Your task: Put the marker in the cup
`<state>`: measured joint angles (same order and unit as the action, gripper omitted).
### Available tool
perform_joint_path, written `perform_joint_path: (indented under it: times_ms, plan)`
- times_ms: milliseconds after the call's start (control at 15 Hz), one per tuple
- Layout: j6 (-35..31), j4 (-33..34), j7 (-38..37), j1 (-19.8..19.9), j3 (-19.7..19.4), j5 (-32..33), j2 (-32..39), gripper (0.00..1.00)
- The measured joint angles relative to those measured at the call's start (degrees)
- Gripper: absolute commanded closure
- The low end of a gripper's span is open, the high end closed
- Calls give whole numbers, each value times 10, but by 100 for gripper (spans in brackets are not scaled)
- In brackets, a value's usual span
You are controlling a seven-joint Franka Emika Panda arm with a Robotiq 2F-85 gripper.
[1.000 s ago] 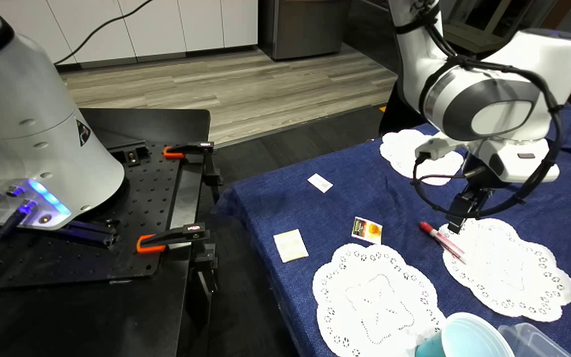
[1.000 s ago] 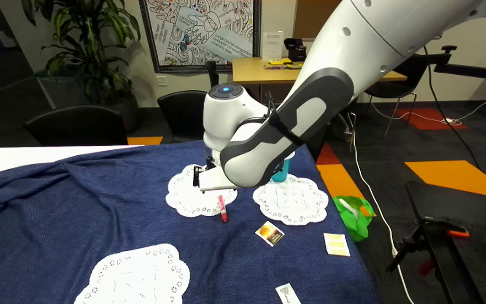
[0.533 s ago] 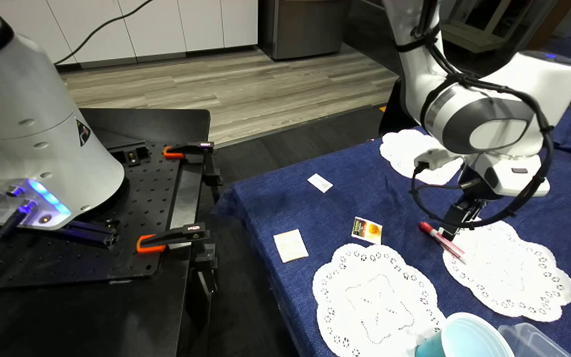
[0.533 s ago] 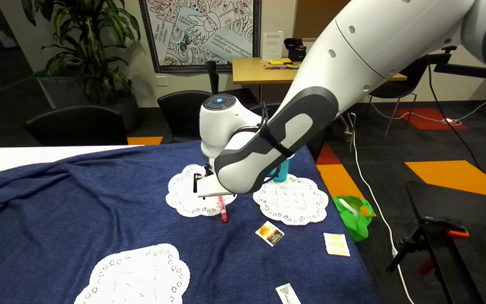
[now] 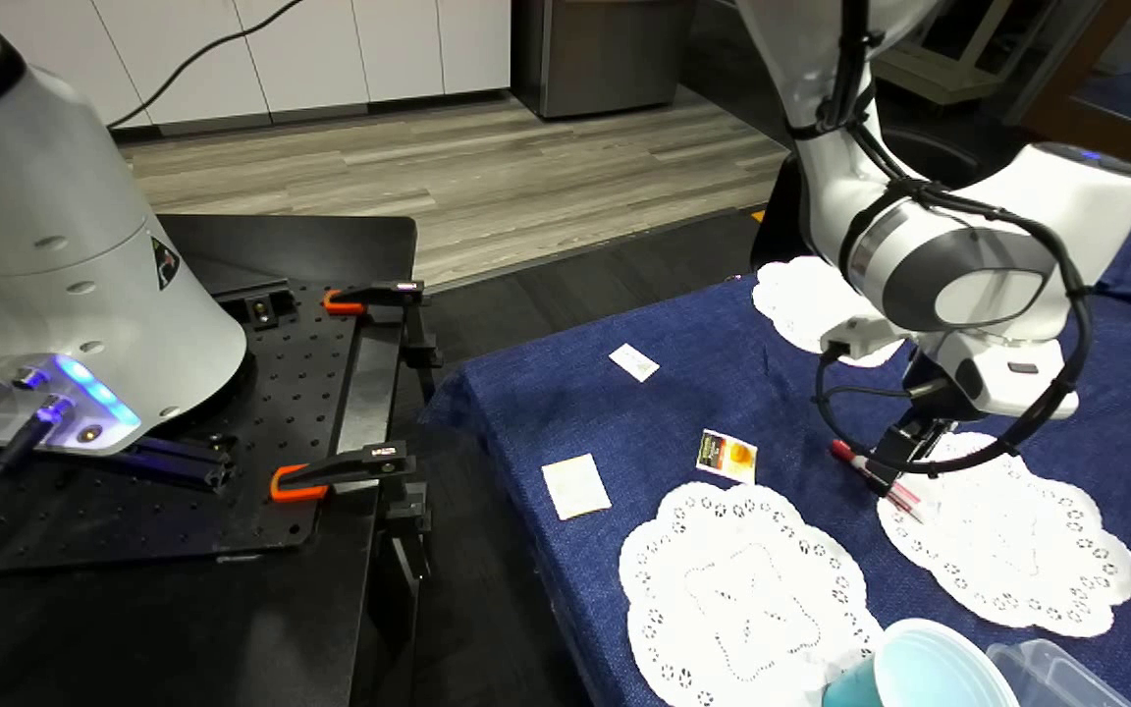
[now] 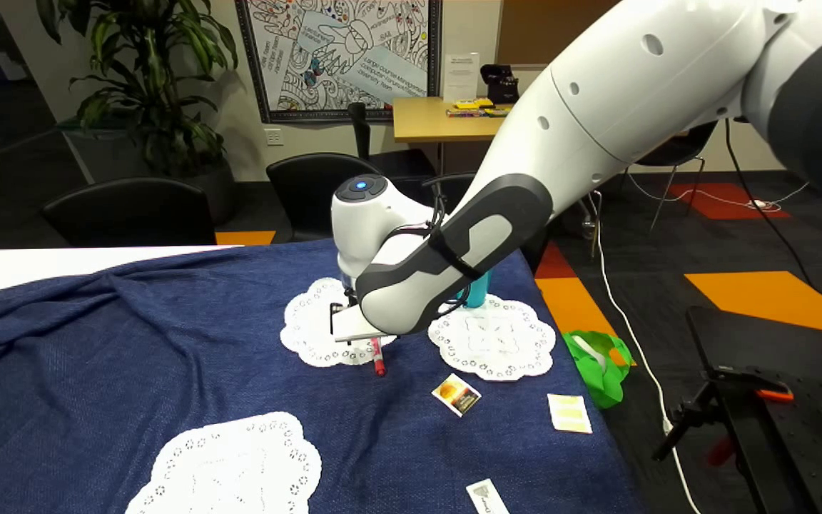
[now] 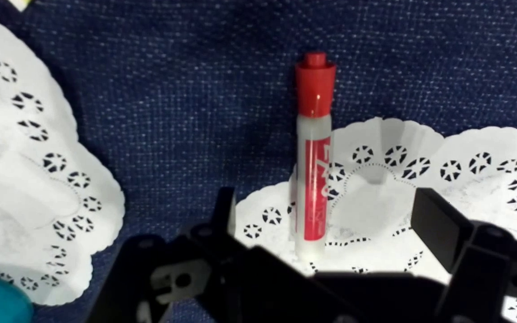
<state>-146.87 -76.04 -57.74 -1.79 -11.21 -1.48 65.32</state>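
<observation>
Wide on both sides of the red marker (image 7: pixel 313 179)

In the wrist view, a pincer (image 7: pixel 326 211) with fingers (image 7: pixel 442 224) spread far apart, and a visible gap to the marker at each side. Uncovered only in this view: the marker's whole length, with red cap on blue cloth (image 7: pixel 186 112) and pale end on a doily (image 7: pixel 375 202). Shown from the side in an exterior view, in front of the marker's middle: the black fingertips (image 5: pixel 883 475), without revealing the width between them. Hidden behind the arm (image 6: pixel 561 135) in an exterior view: most of the pincer, with the marker's cap end showing below, well inside from the right edge of the worktop (image 6: pixel 40 268) there. Near the far right corner in that view: the cup (image 6: pixel 479 291), partly covered by the arm. Visible in an exterior view alone: the cup's inside and, just beside, a clear container (image 5: pixel 1056 673).
</observation>
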Motion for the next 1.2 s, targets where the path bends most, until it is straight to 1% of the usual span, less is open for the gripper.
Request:
perform_joint_path:
  times_ms: [67, 133, 200, 400, 467, 533, 800, 933, 1200]
  plan:
    - [4, 7, 0, 1, 0, 0, 5, 13]
    - [8, 15, 0, 1, 0, 0, 10, 19]
    - [13, 23, 0, 2, 0, 0, 15, 30]
    - [23, 41, 0, 2, 0, 0, 26, 54]
    - [26, 47, 0, 3, 0, 0, 30, 56]
    - [30, 52, 0, 3, 0, 0, 34, 71]
    - [42, 69, 0, 4, 1, 0, 45, 100]
    - [42, 72, 0, 4, 0, 0, 46, 95]
    - [30, 64, 0, 4, 0, 0, 32, 95]
